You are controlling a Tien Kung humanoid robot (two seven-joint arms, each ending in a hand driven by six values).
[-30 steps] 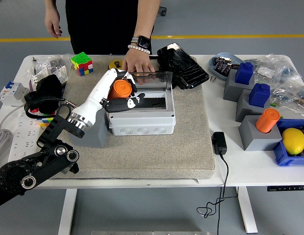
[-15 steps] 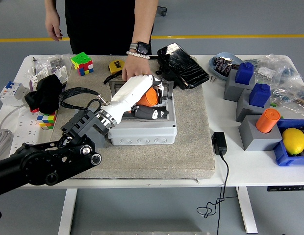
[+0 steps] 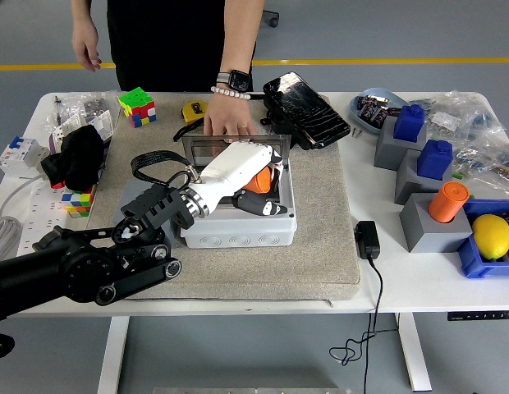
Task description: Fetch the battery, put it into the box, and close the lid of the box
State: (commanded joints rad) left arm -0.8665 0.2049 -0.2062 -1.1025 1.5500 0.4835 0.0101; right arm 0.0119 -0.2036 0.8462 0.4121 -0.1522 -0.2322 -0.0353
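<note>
Left hand [image 3: 259, 190] grips orange battery [image 3: 256, 180] inside grey box [image 3: 238, 226]; lid open.

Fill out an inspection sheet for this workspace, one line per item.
Surface: white table with a beige mat.
Job's things: orange battery held inside the open grey box.
Clutter: Rubik's cube, lemon, grey blocks, bagged parts.
Grippers: left hand shut on the battery; right arm unseen.
Cables: black adapter, lead hanging off the front edge.
Surroundings: a person's hand steadies the box's far side.
</note>
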